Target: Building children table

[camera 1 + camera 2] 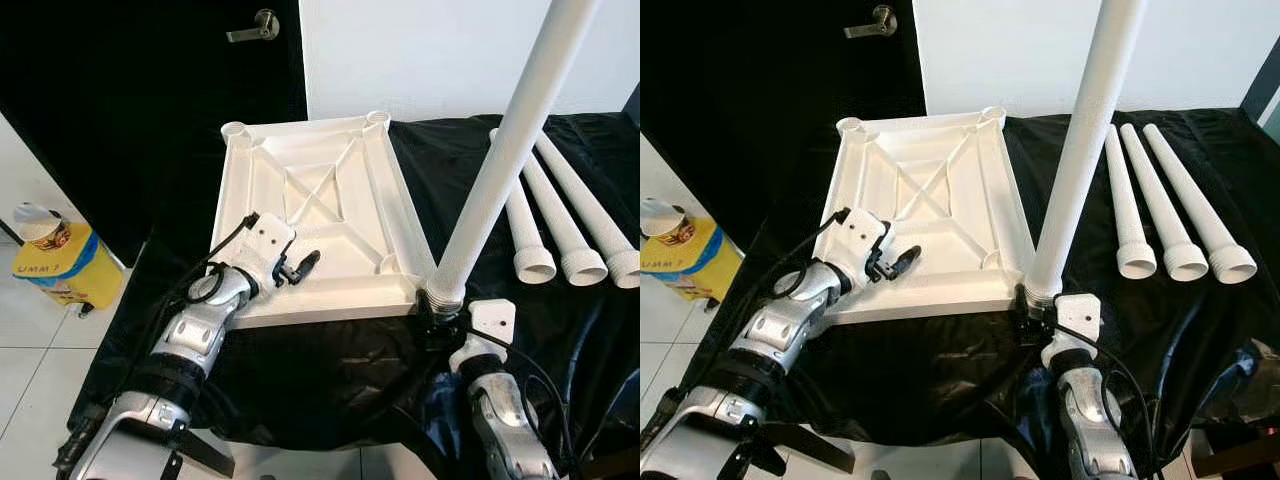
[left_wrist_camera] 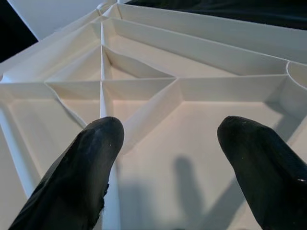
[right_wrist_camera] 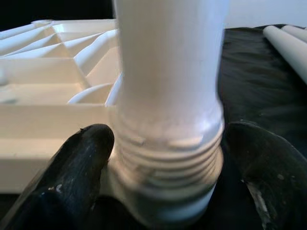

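The white tabletop (image 1: 330, 310) lies upside down on a black cloth, its ribbed underside facing up. One white table leg (image 1: 500, 170) stands nearly upright at the tabletop's near right corner. My right gripper (image 1: 440, 318) is shut on the leg's threaded end (image 3: 168, 143), one black finger on each side. The thread is still exposed, and whether it sits in the corner socket cannot be told. My left gripper (image 1: 300, 265) hovers open over the near left part of the underside, its fingertips (image 2: 96, 143) apart above the ribs (image 2: 139, 88).
Three more white legs (image 1: 565, 220) lie side by side on the cloth at the right. A yellow container (image 1: 55, 262) with a cup on top stands on the tiled floor at the left. A dark door (image 1: 150, 90) is behind the table.
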Available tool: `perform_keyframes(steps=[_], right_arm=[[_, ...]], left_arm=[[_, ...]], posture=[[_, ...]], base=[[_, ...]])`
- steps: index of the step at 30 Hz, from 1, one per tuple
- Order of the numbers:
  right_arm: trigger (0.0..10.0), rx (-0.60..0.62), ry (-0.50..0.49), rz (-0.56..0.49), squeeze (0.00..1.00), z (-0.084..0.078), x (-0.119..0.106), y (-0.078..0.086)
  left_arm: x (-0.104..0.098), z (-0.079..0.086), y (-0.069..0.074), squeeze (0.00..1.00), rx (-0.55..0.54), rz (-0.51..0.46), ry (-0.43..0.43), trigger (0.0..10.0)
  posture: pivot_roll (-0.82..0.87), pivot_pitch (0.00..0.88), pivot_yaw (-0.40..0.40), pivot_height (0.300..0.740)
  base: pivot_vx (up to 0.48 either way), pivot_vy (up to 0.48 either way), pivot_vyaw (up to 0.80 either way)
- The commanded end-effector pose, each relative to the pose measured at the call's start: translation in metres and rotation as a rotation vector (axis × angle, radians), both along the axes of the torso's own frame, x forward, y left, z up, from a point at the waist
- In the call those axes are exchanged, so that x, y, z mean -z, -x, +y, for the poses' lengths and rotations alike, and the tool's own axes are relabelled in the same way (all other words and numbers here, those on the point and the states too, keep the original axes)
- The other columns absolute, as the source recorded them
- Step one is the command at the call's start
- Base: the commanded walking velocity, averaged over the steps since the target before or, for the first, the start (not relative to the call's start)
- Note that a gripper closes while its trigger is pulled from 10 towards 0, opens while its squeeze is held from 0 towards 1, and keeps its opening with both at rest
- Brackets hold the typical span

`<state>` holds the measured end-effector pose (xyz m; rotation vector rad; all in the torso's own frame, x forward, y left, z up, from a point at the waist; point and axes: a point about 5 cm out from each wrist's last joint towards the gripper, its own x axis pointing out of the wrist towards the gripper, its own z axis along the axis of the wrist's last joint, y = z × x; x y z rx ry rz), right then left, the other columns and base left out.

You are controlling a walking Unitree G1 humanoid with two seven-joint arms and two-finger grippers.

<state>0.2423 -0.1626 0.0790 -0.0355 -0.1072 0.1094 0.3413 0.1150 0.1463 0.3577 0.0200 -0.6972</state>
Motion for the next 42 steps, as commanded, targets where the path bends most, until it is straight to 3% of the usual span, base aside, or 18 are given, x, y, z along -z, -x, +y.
perform_keyframes(steps=[1,9,10,16,19,25,34,38,42], right_arm=[[10.0,-0.032,-0.001,0.007,0.00,0.002,0.003,0.007],[10.0,-0.093,0.034,0.009,0.00,-0.001,0.005,0.023],[10.0,-0.094,0.052,0.019,0.00,-0.006,0.007,0.027],[10.0,-0.098,0.072,0.028,0.00,-0.011,0.008,0.030],[10.0,-0.101,0.079,0.029,0.00,-0.013,0.008,0.031],[10.0,-0.109,0.081,0.026,0.00,-0.011,0.007,0.031],[10.0,-0.106,0.078,0.021,0.00,-0.009,0.006,0.029],[10.0,-0.101,0.074,0.021,0.00,-0.006,0.006,0.028],[10.0,-0.100,0.072,0.020,0.00,-0.006,0.007,0.028]], left_arm=[[0.001,0.002,-0.001,0.00,0.038,0.007,-0.018,10.0],[-0.005,-0.017,0.004,0.00,0.218,0.022,0.037,10.0],[-0.004,-0.024,0.005,0.00,0.266,0.026,0.024,10.0],[-0.001,-0.031,0.003,0.00,0.294,0.032,0.003,10.0],[0.011,-0.036,0.001,0.00,0.321,0.065,-0.079,10.0],[0.025,-0.036,-0.005,0.00,0.270,0.120,-0.171,10.0],[0.035,-0.025,-0.015,0.00,0.149,0.206,-0.223,10.0],[0.041,-0.012,-0.023,0.00,0.027,0.257,-0.264,10.0],[0.041,-0.010,-0.025,0.00,0.004,0.264,-0.265,10.0]], posture=[[-0.07,0.052,0.064,0.740],[-0.09,0.052,0.074,0.740],[-0.09,0.047,0.076,0.740],[-0.10,0.042,0.082,0.740],[-0.10,0.039,0.084,0.740],[-0.10,0.040,0.088,0.740],[-0.10,0.045,0.092,0.740],[-0.09,0.046,0.099,0.740],[-0.09,0.045,0.101,0.740]], base=[[0.000,0.000,0.00],[0.000,0.000,0.00],[0.000,0.000,0.00],[0.000,0.000,0.00],[0.000,0.000,0.00],[0.000,0.000,0.00],[0.000,0.000,0.00],[0.000,0.000,0.00],[0.000,0.000,0.00]])
